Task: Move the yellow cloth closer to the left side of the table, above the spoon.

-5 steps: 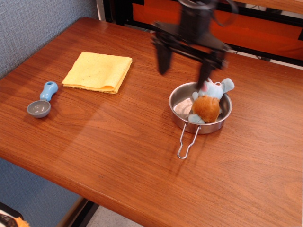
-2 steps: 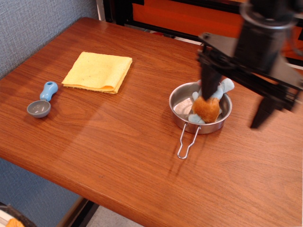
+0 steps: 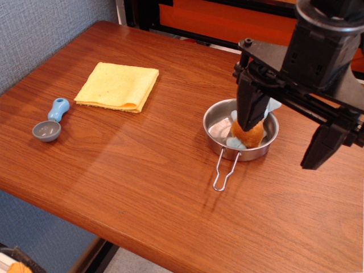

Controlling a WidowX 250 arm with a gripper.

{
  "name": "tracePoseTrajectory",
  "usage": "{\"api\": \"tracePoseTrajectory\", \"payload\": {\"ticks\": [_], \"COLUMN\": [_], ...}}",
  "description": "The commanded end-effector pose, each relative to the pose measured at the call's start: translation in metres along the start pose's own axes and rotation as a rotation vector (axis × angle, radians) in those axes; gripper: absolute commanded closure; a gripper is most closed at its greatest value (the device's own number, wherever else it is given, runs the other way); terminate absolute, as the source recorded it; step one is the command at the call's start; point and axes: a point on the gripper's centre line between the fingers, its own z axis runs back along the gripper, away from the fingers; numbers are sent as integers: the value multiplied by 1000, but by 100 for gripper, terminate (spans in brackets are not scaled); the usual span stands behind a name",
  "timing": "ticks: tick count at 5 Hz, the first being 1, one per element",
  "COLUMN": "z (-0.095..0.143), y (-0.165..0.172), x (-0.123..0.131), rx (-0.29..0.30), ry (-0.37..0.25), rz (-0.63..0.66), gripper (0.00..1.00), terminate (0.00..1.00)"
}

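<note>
The yellow cloth [image 3: 118, 86] lies folded flat on the table [image 3: 142, 170], at the far left. The spoon [image 3: 50, 122], with a grey bowl and a light-blue handle, lies just in front of the cloth near the left edge. My gripper [image 3: 284, 139] hangs wide open and empty at the right, close to the camera. Its left finger [image 3: 250, 105] stands in front of the steel pan and its right finger [image 3: 324, 145] over the table's right side. It is far from the cloth.
A steel pan [image 3: 216, 125] with a wire handle [image 3: 226, 170] stands right of the middle. It holds a blue and brown plush toy [image 3: 248, 132], partly hidden by my left finger. A grey wall runs along the left; an orange and black frame stands behind the table.
My gripper has swung from above the middle of the table to the right and nearer the camera, still open. Cloth, spoon and pan have not moved.
</note>
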Motion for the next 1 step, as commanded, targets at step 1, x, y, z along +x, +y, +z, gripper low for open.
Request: {"api": "tracePoseTrajectory", "payload": {"ticks": [1], "z": [14], "y": [1], "x": [-1], "rx": [-9], "ry": [-32], "rz": [9], "gripper": [0], "terminate": [100]}}
